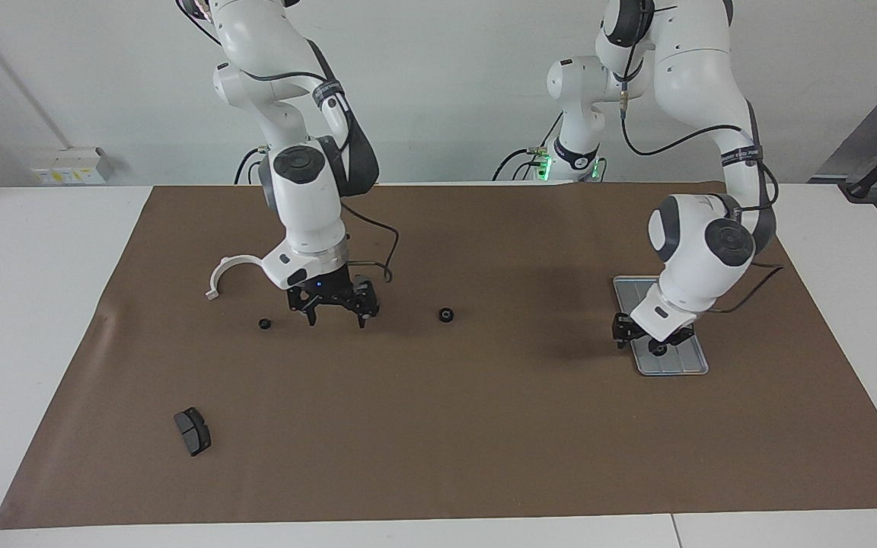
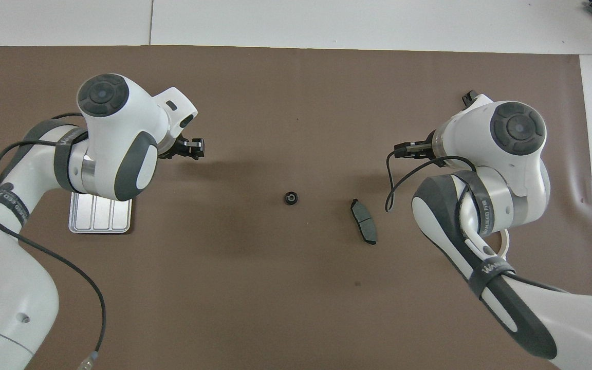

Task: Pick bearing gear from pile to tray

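- The right end effector (image 1: 337, 320) hangs low over the brown mat (image 1: 438, 441), its two fingers spread wide with nothing between them.
- It sits between two small black gears. One gear (image 1: 446, 313) lies on the mat around mid-worktop. The second gear (image 1: 264, 323) lies toward the right arm's end, just farther from the robots than the white half-ring bracket (image 1: 229, 272).
- The left end effector (image 1: 648, 339) is beside the silver tray (image 1: 693, 361), at the left arm's end of the mat. I cannot tell how wide it stands.
- A small dark shape shows on the tray near it. Whether that is a gear I cannot make out.
- One dark grey brake pad (image 2: 364, 228) lies just beside the middle gear, slightly nearer the robots. In the facing view the right end effector hides it.
- The other brake pad (image 1: 192, 431) lies alone, well apart from the rest — toward the right arm's end and farthest from the robots.
- Writing: each arm wears a dark band (image 2: 488, 213) with white lettering near the wrist — too small for me to read. A pale wall box (image 1: 69, 164) by the white worktop (image 1: 27, 304) carries a yellowish label, also unreadable.
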### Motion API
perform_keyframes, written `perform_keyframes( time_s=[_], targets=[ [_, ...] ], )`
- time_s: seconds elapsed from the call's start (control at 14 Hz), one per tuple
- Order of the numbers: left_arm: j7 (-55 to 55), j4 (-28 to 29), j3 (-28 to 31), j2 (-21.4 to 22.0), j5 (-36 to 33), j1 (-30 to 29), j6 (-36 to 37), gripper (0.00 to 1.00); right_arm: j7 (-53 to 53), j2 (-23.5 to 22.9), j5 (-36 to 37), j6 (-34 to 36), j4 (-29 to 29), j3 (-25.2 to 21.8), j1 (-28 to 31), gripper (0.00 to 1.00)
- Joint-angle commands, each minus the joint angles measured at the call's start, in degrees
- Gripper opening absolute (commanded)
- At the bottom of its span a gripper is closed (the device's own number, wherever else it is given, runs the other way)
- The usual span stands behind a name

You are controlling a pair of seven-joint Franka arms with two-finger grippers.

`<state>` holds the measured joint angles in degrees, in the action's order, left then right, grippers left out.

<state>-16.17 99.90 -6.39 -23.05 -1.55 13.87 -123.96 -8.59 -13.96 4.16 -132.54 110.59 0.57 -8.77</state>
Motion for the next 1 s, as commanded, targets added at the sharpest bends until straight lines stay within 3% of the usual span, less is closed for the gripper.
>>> perform_keyframes(
  time_s=[0.0, 0.29, 0.64, 0.71, 0.93],
  targets=[
    [-6.8, 0.2, 1.2, 0.6, 0.6, 5.0, -0.8, 0.64, 7.6, 1.9, 0.7, 0.5, 3.6, 0.9, 3.4, 1.0],
    [-14.5, 0.3, 1.2, 0.3, 0.6, 11.5, -3.4, 0.64, 16.4, 3.0, -0.1, 0.3, 8.1, 0.9, 6.5, 1.0],
    [-18.8, 0.4, 1.3, -1.3, 0.6, 16.7, -7.0, 0.64, 17.2, 3.1, -0.1, -0.8, 11.6, 1.0, 7.0, 1.0],
    [-19.0, 0.4, 1.3, -1.7, 0.6, 17.3, -7.2, 0.64, 17.3, 3.1, -0.1, -1.1, 12.1, 1.0, 7.1, 0.97],
    [-19.0, 0.6, 1.3, -2.1, 0.5, 18.6, -7.3, 0.63, 18.6, 3.1, -0.2, -5.3, 14.8, 1.0, 7.9, 0.7]
  ],
)
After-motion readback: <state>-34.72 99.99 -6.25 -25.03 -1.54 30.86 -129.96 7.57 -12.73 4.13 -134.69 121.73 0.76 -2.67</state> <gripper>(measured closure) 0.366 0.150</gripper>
